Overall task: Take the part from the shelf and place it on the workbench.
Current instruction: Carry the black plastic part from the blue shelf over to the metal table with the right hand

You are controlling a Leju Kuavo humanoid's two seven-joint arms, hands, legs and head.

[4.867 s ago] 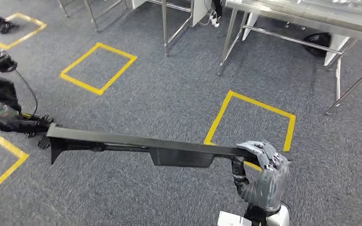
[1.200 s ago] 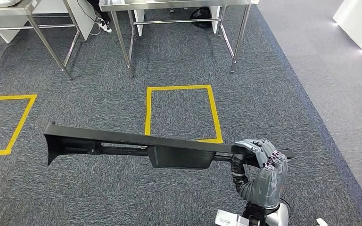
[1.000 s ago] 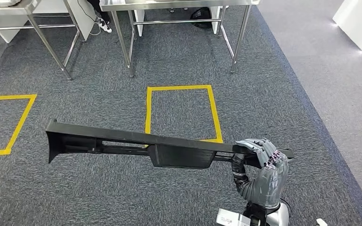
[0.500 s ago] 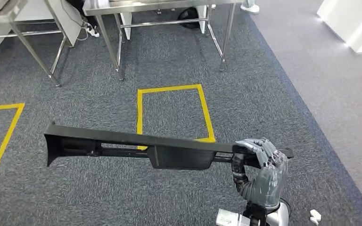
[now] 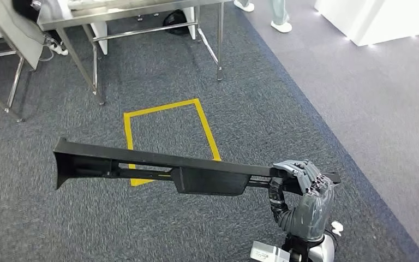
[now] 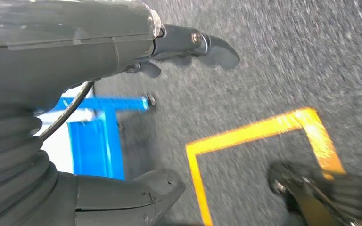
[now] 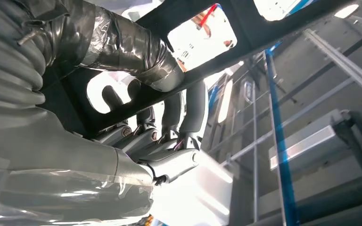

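The right hand [image 5: 304, 188] is clamped on one end of the long black part [image 5: 158, 169], which juts out sideways across the robot's front, level and clear above the grey carpet [image 5: 283, 103], its far flared end hanging unsupported well out to the left. The left hand [image 6: 122, 56] hangs by the robot's side over the floor, thumb and fingers apart with nothing between them. The step in hand looks like the carry — the part is off the shelf and not yet down, and a steel table [image 5: 125, 11] with its tabletop edge stands ahead beyond the yellow floor square [image 5: 166, 139]. Since the whole length is held from one end, the grip probably bears a strong twisting load, so smooth, slow walking and turning should matter most. Bringing the free left hand under the middle would likely steady it. On the approach, the far end should be kept from sweeping into the table legs [image 5: 95, 71] — and the part is best brought in higher than the tabletop, then lowered flat before the fingers let go.
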